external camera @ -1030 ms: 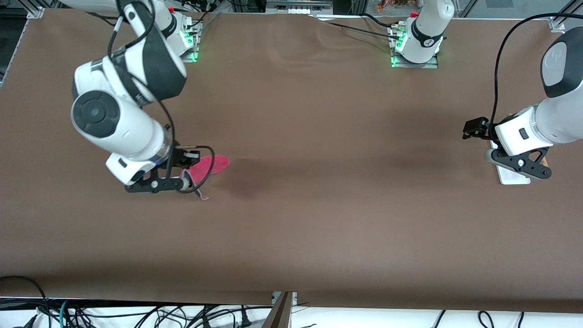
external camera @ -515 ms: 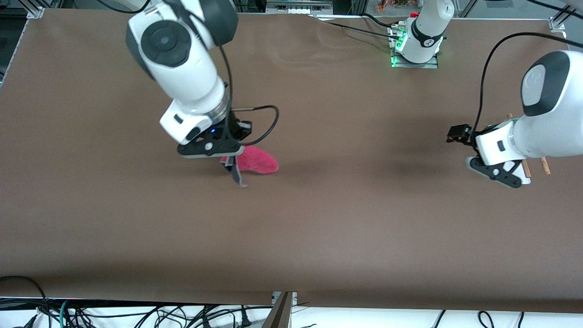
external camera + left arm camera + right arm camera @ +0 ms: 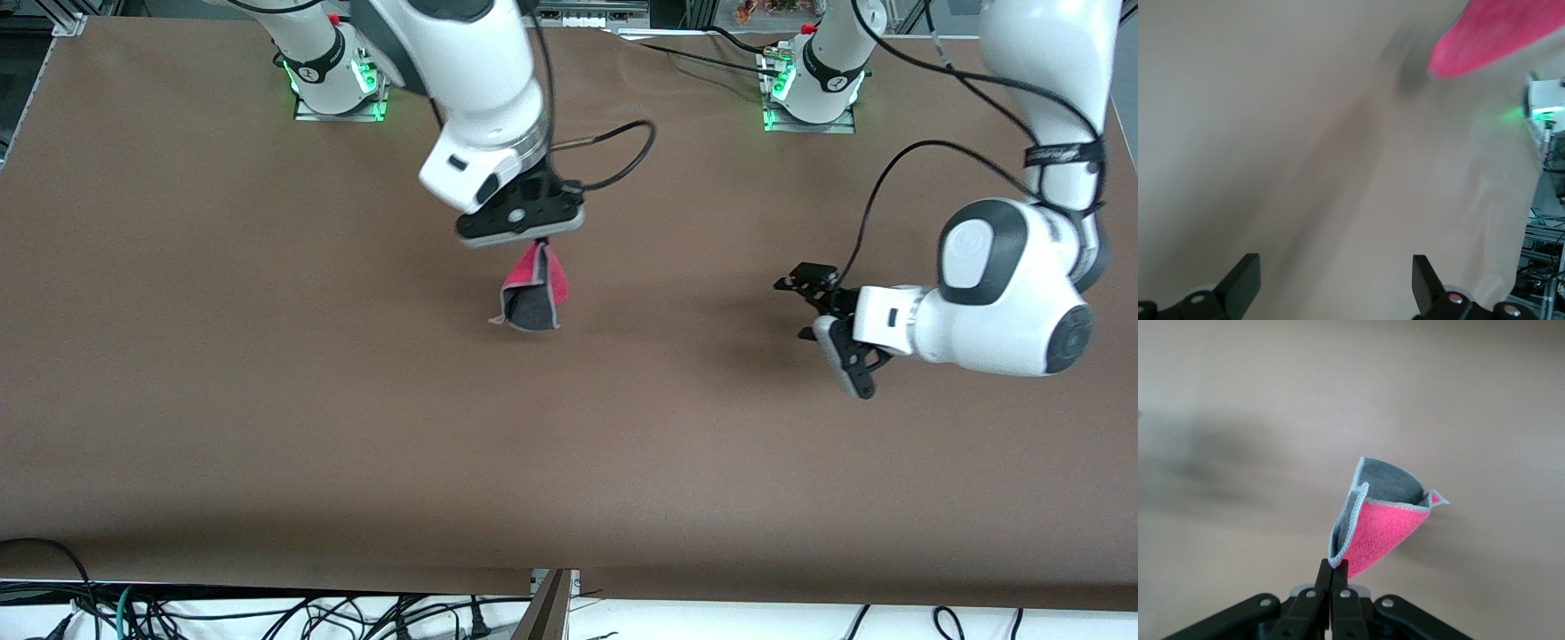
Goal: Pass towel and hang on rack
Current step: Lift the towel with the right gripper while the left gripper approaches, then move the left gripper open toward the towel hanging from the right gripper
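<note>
Both right gripper [image 3: 540,238] fingers pinch towel [image 3: 532,293] aloft.

A brown-covered table [image 3: 267,427] fills the view, with tangled cables [image 3: 267,613] along its near edge.

**Arm poses**

Right gripper [image 3: 540,238] up over mid-table, pointing down, fingers pinched together on the towel [image 3: 532,293], which hangs free below. Left gripper [image 3: 798,307] up over the table toward the left arm's end, wrist turned sideways, fingers spread wide, holding nothing.
</note>
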{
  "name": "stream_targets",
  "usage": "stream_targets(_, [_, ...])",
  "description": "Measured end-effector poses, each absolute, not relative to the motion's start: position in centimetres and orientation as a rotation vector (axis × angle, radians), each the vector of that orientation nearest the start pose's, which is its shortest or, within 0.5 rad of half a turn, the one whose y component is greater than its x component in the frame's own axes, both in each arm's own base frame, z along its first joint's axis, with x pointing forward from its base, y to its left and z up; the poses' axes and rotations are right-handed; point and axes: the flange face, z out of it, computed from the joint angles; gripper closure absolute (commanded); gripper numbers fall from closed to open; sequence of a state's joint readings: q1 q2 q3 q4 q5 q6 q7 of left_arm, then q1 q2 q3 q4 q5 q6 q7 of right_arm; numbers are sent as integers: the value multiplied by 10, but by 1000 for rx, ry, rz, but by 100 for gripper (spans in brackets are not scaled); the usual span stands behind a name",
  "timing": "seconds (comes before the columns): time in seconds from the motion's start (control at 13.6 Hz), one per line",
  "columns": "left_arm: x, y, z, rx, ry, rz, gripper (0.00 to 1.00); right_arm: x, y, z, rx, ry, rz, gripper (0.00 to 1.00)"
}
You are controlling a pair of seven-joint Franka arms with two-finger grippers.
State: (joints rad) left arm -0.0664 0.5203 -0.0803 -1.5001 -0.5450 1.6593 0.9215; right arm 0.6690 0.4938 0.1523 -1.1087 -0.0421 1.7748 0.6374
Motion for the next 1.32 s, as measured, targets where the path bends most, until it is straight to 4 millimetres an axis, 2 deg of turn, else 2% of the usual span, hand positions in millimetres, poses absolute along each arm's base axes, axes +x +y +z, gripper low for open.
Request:
stream_targets(0.15, [647,-186,358,2113,-1210,-22,0,485,526,557,-2961,-297,-190,100])
stream_targets(0.29, [644,-216,365,1969,-1320,110,0,469,545,559,-2931,-339,-216,100])
stream_targets(0.44, [647,-222,364,1778,-1408,276,1,460,557,558,-2908,-368,-234,100])
stream_targets(0.74, [645,-216,338,1505,-1458,508,3,446,573,553,-2893,-408,-237,100])
stream_targets(1.03, [617,-240,310,1333,-1428,597,5,437,581,553,-2884,-429,-241,100])
stream_targets(1.32, [595,-251,291,1262,-1426,613,9,437,581,553,-2882,-430,-242,100])
